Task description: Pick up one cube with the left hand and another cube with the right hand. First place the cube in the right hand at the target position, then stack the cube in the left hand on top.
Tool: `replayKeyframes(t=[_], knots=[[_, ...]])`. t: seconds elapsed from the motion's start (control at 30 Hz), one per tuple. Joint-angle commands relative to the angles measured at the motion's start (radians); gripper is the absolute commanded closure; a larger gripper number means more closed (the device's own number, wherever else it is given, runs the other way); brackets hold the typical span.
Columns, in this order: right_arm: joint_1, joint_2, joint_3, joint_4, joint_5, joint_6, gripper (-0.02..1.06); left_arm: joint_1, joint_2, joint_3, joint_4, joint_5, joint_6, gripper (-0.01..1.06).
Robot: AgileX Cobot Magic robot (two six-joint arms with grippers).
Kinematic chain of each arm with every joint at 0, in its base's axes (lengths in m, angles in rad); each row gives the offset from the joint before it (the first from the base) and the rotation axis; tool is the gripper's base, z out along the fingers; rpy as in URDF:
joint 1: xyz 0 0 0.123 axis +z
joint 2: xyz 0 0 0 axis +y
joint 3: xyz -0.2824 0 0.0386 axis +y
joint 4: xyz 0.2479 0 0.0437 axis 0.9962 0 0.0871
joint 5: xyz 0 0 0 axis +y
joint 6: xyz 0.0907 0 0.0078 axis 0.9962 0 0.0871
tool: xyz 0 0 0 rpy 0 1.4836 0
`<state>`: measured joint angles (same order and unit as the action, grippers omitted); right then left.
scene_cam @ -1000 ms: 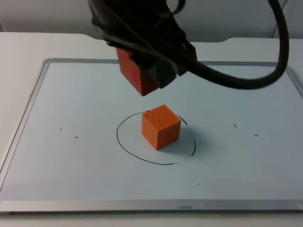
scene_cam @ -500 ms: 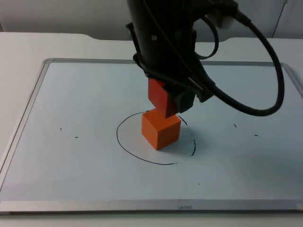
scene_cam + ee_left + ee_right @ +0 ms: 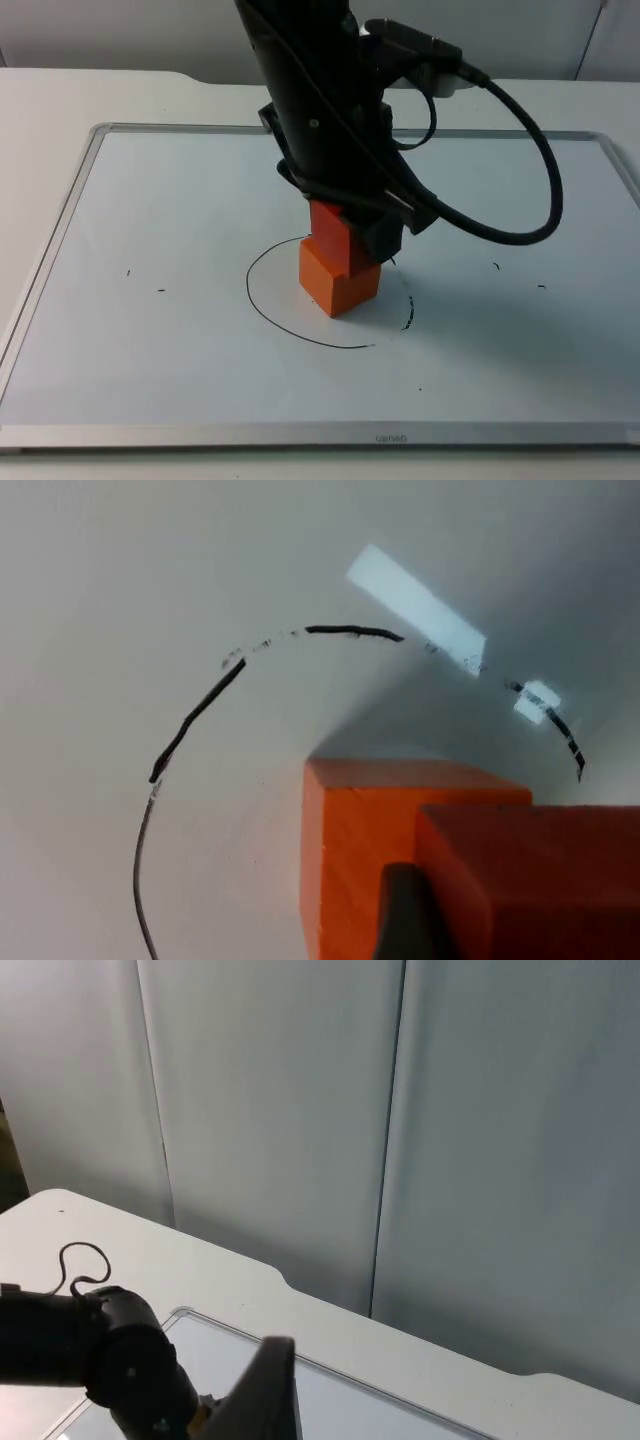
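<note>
- Holding a red cube (image 3: 329, 228) in a closed grip, the left gripper (image 3: 345, 225) hangs right above the orange cube (image 3: 340, 281), inside the drawn circle (image 3: 262, 312).
- The red cube sits on or just over the orange one; contact cannot be judged.
- Both cubes stand upright, with one corner edge facing the top camera; a cube has no long axis.
- The left wrist view has the red cube (image 3: 540, 880) overlapping the orange cube (image 3: 355, 850).
- The right gripper (image 3: 262, 1400) waits raised, facing the wall (image 3: 400, 1110); its opening cannot be told.
</note>
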<state>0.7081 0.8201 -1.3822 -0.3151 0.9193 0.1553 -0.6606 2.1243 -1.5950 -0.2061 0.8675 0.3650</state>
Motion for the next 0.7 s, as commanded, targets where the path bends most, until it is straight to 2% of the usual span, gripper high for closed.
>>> replayKeyframes(t=[0.0, 0.3, 0.67], knots=[[-0.001, -0.004, -0.002, 0.006, -0.004, -0.006, 0.00, 0.010, -0.004, -0.009, -0.001, -0.012, 0.001, 1.05], [-0.001, -0.004, 0.067, 0.006, -0.047, 0.001, 0.00, 0.025, 0.003, -0.009, -0.019, 0.003, -0.003, 1.05], [-0.001, -0.004, 0.067, 0.002, -0.068, 0.001, 0.00, 0.021, 0.018, -0.009, -0.023, -0.008, 0.002, 1.05]])
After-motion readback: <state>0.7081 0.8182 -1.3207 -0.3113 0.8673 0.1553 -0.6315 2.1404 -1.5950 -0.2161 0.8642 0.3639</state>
